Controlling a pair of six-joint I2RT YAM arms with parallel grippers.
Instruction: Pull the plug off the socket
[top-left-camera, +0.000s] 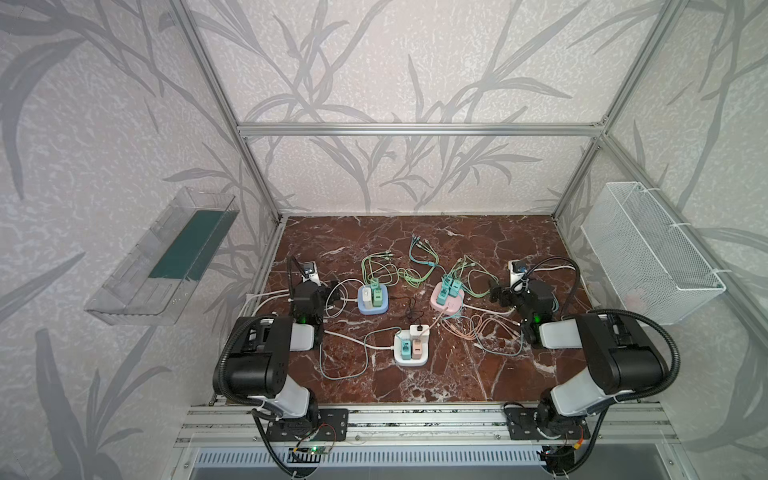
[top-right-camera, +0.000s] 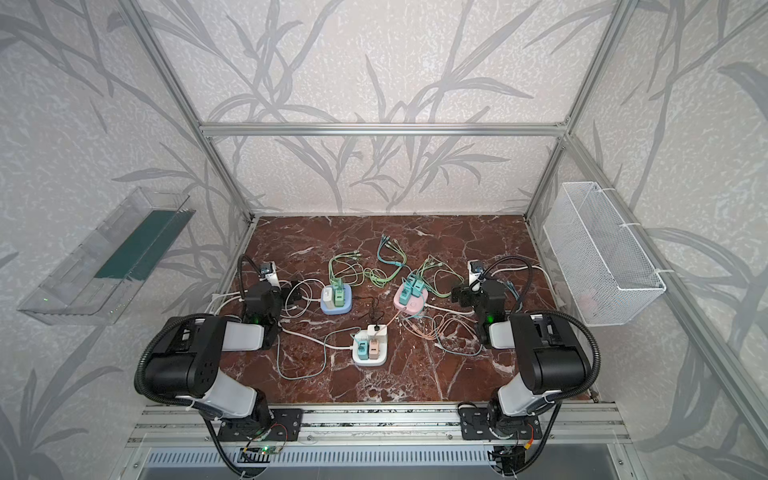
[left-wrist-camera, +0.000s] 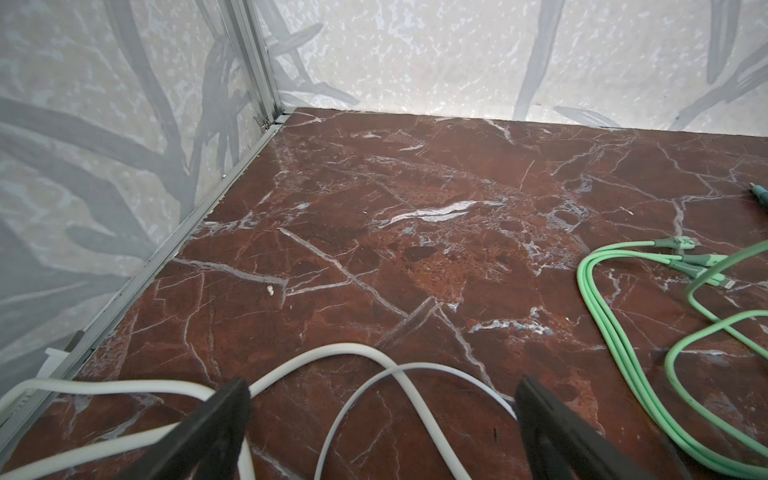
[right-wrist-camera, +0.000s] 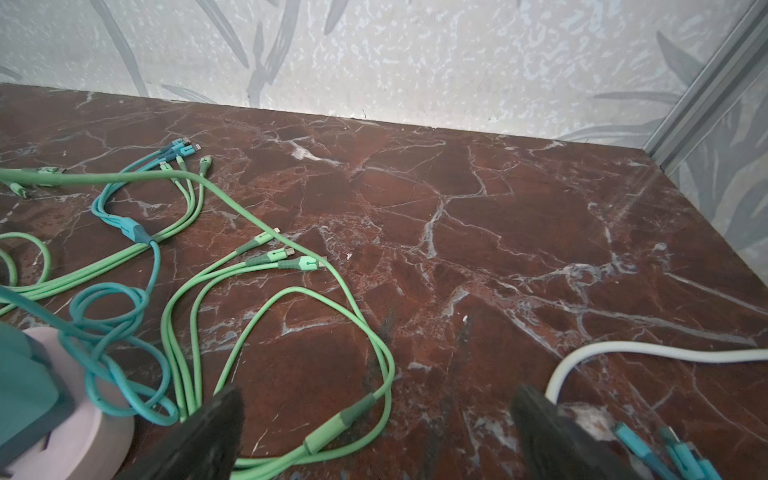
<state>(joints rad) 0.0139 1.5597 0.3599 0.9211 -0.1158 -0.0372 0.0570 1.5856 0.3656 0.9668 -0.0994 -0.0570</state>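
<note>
**Plugs sit between my two open grippers**

I have three sockets on the table (top-left-camera: 478, 374), and each has plugs standing up in it. I take the pink socket (top-left-camera: 446, 301) as my marker. The teal plugs (top-left-camera: 451, 287) stand upright on top of it, so the pull should go straight up.

My right gripper (top-left-camera: 494, 293) is just beside the pink socket, on its right. Its jaws are wide open and hold nothing; in the right wrist view only table and green cables (right-wrist-camera: 270, 299) lie between them. That arm is bent low, pointing toward the back wall.

My left gripper (top-left-camera: 332, 291) is well apart from the pink socket, just beside the blue socket (top-left-camera: 372, 300), jaws open and empty too. The white socket (top-left-camera: 410, 351) lies in front of the pink one.

I think the right arm is nearer, but I cannot tell which plug is meant.
</note>
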